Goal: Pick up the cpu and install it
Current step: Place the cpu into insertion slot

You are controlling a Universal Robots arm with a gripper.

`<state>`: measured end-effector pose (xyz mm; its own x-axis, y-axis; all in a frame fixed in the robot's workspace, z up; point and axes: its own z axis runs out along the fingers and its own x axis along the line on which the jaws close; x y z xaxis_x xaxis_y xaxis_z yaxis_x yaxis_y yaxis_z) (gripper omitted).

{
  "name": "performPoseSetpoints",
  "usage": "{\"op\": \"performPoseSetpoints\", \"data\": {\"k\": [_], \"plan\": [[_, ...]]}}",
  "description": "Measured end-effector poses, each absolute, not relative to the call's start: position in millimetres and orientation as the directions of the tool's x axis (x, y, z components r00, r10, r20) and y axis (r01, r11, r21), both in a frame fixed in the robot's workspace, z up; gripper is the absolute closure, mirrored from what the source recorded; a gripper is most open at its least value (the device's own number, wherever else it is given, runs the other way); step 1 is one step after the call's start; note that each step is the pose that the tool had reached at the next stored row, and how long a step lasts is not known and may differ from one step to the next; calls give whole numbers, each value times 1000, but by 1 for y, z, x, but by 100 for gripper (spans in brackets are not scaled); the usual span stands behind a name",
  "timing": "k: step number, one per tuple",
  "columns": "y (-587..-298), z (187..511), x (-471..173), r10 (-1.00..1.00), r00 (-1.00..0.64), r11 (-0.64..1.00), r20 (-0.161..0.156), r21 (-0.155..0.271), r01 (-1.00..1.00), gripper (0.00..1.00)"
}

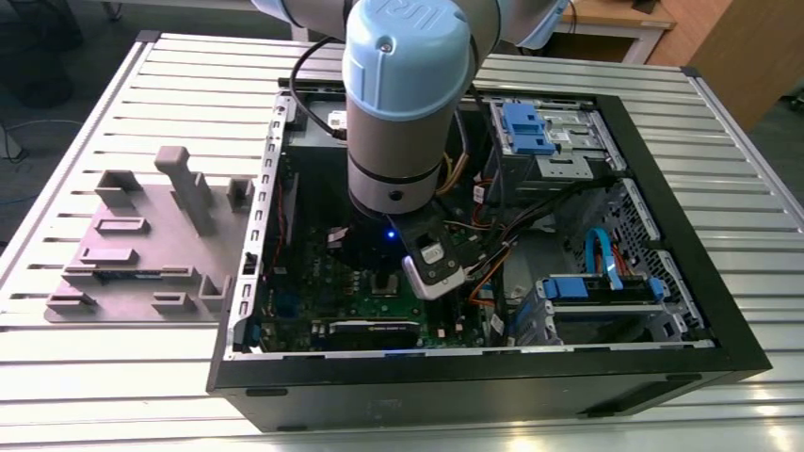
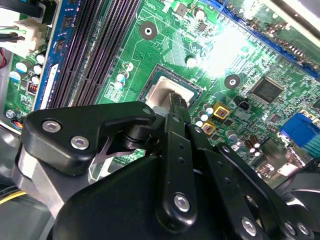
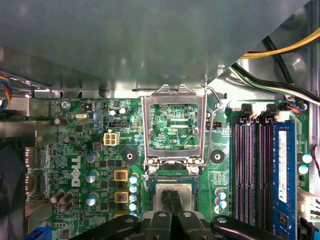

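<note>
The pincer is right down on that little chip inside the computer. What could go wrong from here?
1. The pincer is down on the cpu in its socket; if the chip sits slightly askew, pressing might harm the socket.
2. The hinged metal frame stands open close by, so a sideways move could catch it.
3. Loose cables run near the arm in the exterior view and might snag.
</note>
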<state>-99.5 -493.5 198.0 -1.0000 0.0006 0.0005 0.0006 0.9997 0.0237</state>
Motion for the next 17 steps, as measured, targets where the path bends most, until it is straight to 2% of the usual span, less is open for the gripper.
{"op": "performPoseSetpoints", "data": {"k": [17], "plan": [[-494,194,-99,17,-1000,1000,1,23,17,89]]}}
